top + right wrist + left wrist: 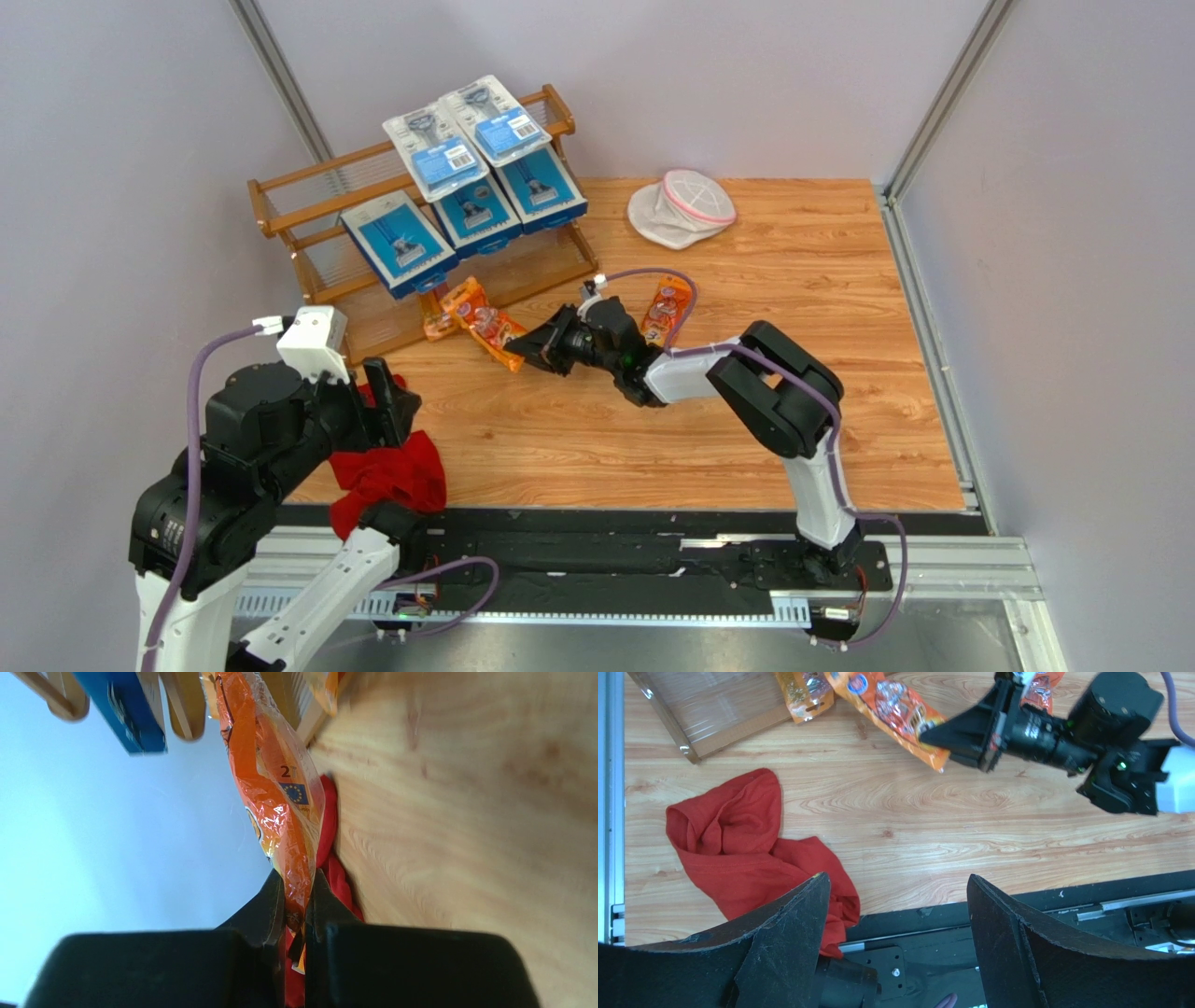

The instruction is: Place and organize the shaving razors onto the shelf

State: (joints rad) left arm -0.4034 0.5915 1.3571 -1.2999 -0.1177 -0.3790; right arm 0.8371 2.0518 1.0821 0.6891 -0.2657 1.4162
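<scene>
The wooden shelf [316,175] stands at the back left. Three blue boxes [474,213] lean on it, with two blister packs [435,151] above them. One orange bag [452,305] lies at the shelf's foot. My right gripper [533,347] is shut on the end of a second orange bag [274,791], which points toward the shelf's lower tier [703,714]. A third orange bag [668,308] lies on the table beside the right wrist. My left gripper [896,878] is open and empty, hovering near the table's front edge beside the red cloth [731,847].
A round white pouch with pink trim [683,207] lies at the back, right of the shelf. The red cloth [386,476] is bunched at the front left under my left arm. Grey walls close in both sides.
</scene>
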